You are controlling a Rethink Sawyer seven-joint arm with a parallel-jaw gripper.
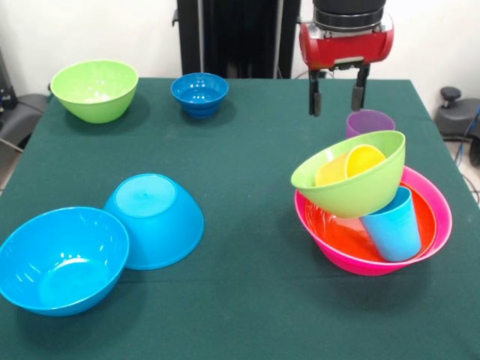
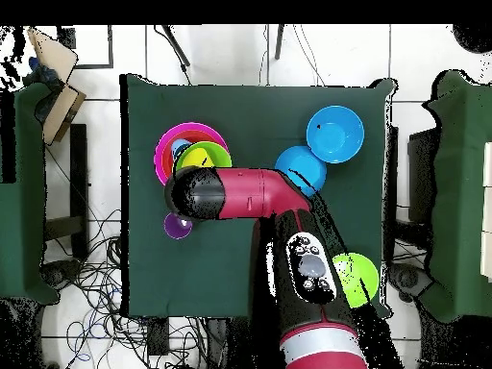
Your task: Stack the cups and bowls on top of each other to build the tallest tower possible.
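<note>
The purple cup stands upright on the counter just under and a little behind the claw, whose two black fingers hang spread apart with nothing between them. It looks thin-walled, light and smooth, so a grip across the rim or upper wall seems best, gentle enough not to squash or squirt it out.

In front of the claw and lower sits the tower: the pink bowl holds an orange bowl, with a light blue cup propping a tilted lime green bowl that cradles a yellow cup on its side. That pile looks precarious.

Well apart from the claw lie two bright blue bowls, one overturned, a second green bowl and the dark-blue footed bowl.
</note>
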